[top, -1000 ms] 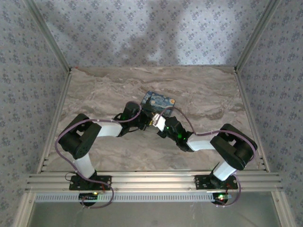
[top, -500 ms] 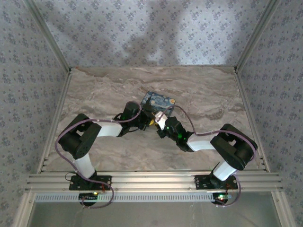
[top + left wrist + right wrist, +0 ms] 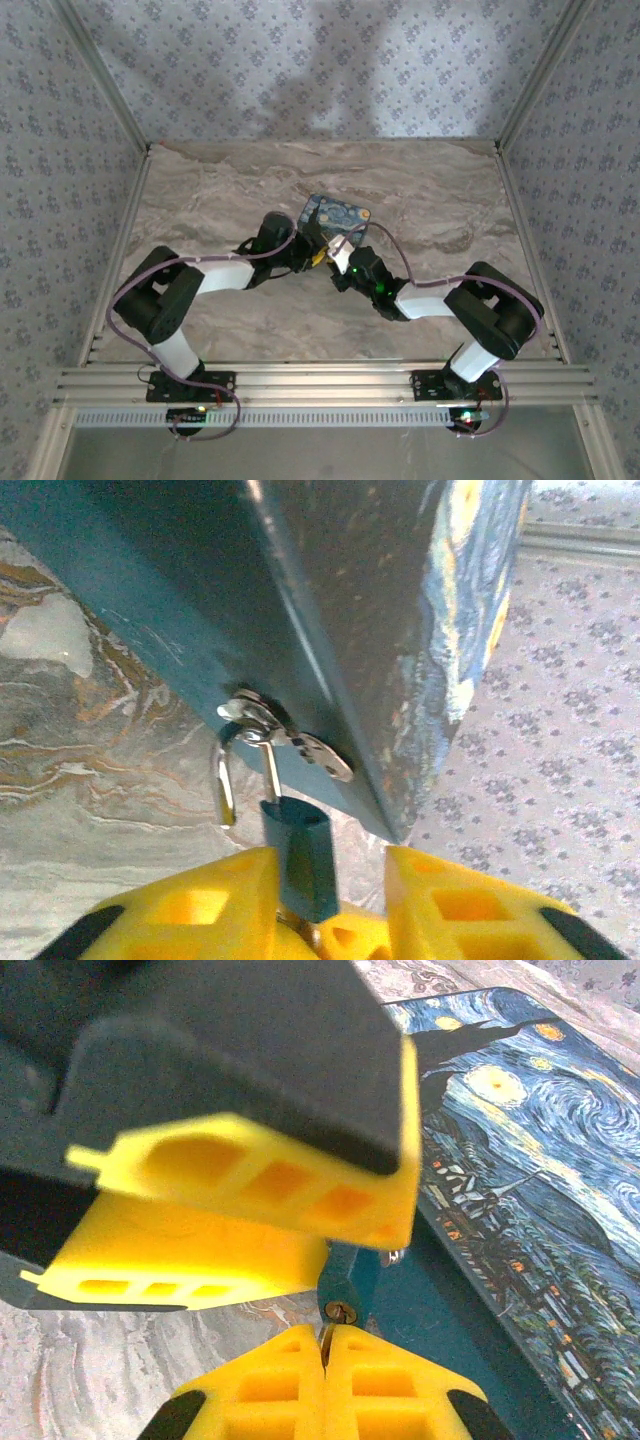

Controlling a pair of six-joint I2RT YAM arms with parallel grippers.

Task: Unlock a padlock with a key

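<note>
1. Your right gripper has its yellow fingers pressed together, and they pinch the tiny thin metal key at the lower end of the lock.
2. Your left gripper lets go of the body of the small bluish-silver metal padlock.
3. The padlock hangs by its thin loop from the silver hasp on the edge of the blue-and-yellow swirl-painted box.
4. The box lies on the grey marbled table, just beyond both grippers.
</note>
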